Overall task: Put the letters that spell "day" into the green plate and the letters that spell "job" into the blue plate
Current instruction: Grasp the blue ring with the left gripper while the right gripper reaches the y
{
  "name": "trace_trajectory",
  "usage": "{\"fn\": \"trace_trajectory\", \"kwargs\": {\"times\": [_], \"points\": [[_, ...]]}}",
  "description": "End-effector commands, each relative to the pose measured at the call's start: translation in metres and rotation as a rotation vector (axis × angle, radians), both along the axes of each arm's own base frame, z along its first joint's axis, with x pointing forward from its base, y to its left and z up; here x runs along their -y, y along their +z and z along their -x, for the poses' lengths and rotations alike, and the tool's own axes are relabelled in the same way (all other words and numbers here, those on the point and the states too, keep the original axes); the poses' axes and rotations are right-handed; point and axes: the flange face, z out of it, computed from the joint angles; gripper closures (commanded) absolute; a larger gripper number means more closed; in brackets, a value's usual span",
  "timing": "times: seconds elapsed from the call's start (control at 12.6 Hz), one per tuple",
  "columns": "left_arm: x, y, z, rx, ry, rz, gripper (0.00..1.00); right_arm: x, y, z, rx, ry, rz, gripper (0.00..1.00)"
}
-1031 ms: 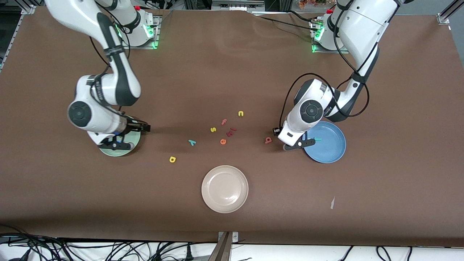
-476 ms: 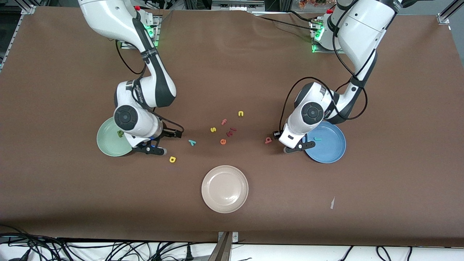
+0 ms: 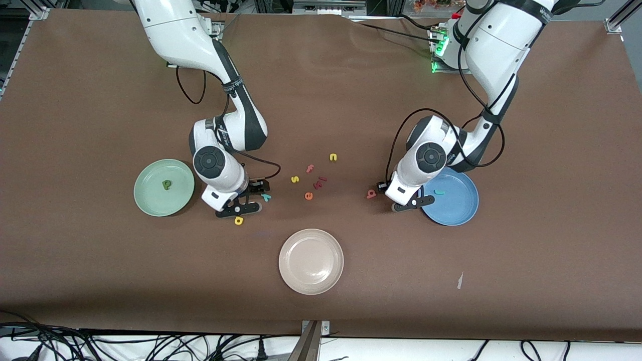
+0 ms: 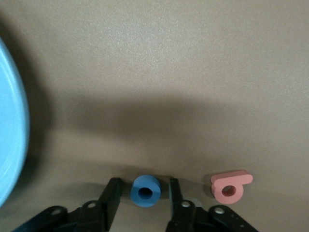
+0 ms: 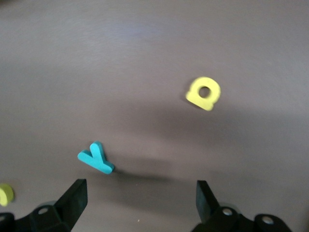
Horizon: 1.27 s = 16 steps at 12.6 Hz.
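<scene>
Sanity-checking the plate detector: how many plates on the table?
3. Green plate at the right arm's end; blue plate at the left arm's end; cream-white plate between them, nearest the front camera. None look hidden.

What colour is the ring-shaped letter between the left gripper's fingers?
Blue. The "o" sits between the left gripper fingers, clearest in the left wrist view.

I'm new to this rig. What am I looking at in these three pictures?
Two robot arms work at a brown table. The wide picture looks down from high up, and the other two come from cameras on each wrist. Foam letters lie on the table. The green plate holds a d; the blue plate holds a j. The left end effector straddles a blue o beside the pink b, open and not yet gripping. The right end effector hangs open over the table between the y and the a. Nothing is held.
</scene>
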Motion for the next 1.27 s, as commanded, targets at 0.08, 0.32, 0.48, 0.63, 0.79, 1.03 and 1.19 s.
{"fn": "trace_trajectory", "kwargs": {"times": [0.08,0.32,0.48,0.63,0.79,1.03,1.19], "points": [[-0.002,-0.001,0.002,0.011,0.001,-0.007,0.87,-0.021,0.002,0.002,0.005,0.169,-0.024,0.0],[-0.002,0.012,0.0,0.02,0.008,-0.009,0.93,-0.024,-0.004,0.003,0.011,0.278,-0.029,0.0],[-0.003,0.027,-0.003,0.02,0.005,-0.017,0.93,-0.034,-0.008,0.009,0.017,0.343,-0.02,0.0],[-0.008,0.05,-0.004,-0.022,-0.011,-0.05,0.92,-0.046,-0.017,0.015,0.033,0.409,0.02,0.0],[-0.024,0.073,-0.004,-0.058,-0.056,-0.078,0.92,-0.051,-0.022,0.018,0.045,0.445,0.047,0.0],[-0.087,0.097,-0.018,-0.093,-0.132,-0.078,0.91,-0.051,-0.028,0.017,0.063,0.468,0.062,0.01],[-0.141,0.098,-0.031,-0.101,-0.195,-0.055,0.91,-0.047,-0.032,0.015,0.058,0.476,0.062,0.08]]}}
